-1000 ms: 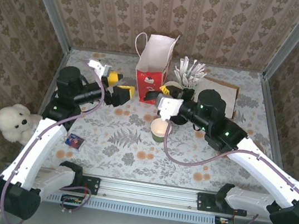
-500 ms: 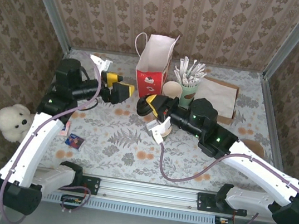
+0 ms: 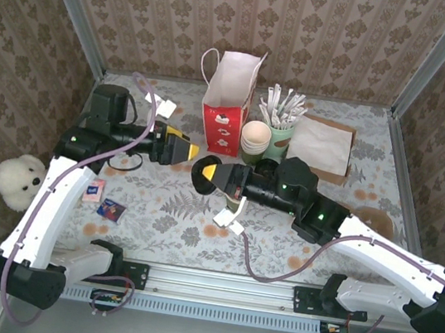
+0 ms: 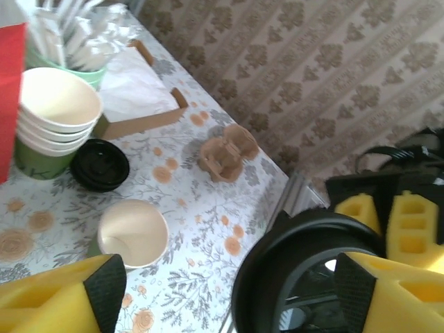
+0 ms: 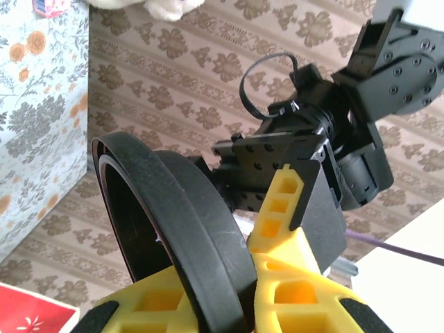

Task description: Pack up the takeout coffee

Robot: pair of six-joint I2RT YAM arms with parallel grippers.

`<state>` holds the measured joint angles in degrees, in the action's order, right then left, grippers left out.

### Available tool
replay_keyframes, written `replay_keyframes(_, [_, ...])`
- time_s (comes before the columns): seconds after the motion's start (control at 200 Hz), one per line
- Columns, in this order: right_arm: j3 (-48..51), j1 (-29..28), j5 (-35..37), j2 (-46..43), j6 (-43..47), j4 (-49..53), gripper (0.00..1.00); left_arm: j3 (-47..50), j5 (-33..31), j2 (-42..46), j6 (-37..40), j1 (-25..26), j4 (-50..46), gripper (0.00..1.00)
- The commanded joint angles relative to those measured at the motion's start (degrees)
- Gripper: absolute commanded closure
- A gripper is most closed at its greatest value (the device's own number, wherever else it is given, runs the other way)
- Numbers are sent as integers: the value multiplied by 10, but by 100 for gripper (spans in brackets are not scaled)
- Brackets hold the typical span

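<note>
Two claws crowd one black lid (image 5: 173,229): the right gripper (image 3: 207,171) is clamped on it, while the left gripper (image 3: 185,147) has its pads apart just short of it. If the right lets go too soon, the lid could drop. The takeout coffee (image 4: 132,232) stands uncapped near the stack of paper cups (image 4: 52,114). No writing is legible.

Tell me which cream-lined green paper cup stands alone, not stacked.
The single green paper cup standing alone near the black lid lying on the table; the others are nested in one stack beside the red bag.
</note>
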<state>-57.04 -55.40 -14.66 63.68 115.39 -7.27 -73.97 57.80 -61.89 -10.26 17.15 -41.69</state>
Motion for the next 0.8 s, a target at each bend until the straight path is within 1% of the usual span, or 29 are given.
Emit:
replay_keyframes(0.0, [11, -2, -25, -16, 19, -25, 100, -41, 60, -4, 65, -3, -78, 28])
replay_keyframes(0.075, [11, -2, -16, -19, 18, -28, 100, -50, 60, -13, 86, -3, -109, 39])
replay_keyframes(0.125, [9, -1, -10, -21, 14, -31, 100, -50, 68, -13, 99, -2, -122, 43])
replay_keyframes(0.21, [6, 1, -7, -23, 6, -30, 100, -42, 73, -6, 111, 3, -122, 45])
replay_keyframes(0.29, [1, 1, -5, -17, 7, -29, 100, -40, 38, -7, 100, 19, -111, 45])
replay_keyframes(0.38, [-5, 1, 4, -7, 14, -29, 100, -38, 24, -13, 114, 31, -121, 50])
replay_keyframes(0.405, [-6, 0, 6, -5, 14, -30, 100, -37, 20, -14, 116, 32, -121, 53])
replay_keyframes(0.455, [-9, 0, 7, -2, 14, -29, 100, -35, 20, -17, 120, 35, -123, 67])
replay_keyframes(0.475, [-10, 0, 6, -1, 14, -29, 100, -36, 23, -18, 124, 36, -126, 71])
replay_keyframes(0.495, [-12, 0, 7, -1, 14, -29, 100, -37, 25, -19, 129, 38, -130, 73])
replay_keyframes(0.57, [-16, 0, 5, 2, 13, -26, 100, -38, 29, -22, 147, 42, -143, 73])
replay_keyframes(0.715, [-20, -1, -1, 6, 12, -25, 100, -45, 57, -30, 190, 49, -177, 71])
replay_keyframes(0.795, [-21, -1, 2, 9, 17, -31, 100, -53, 28, -36, 217, 51, -208, 60])
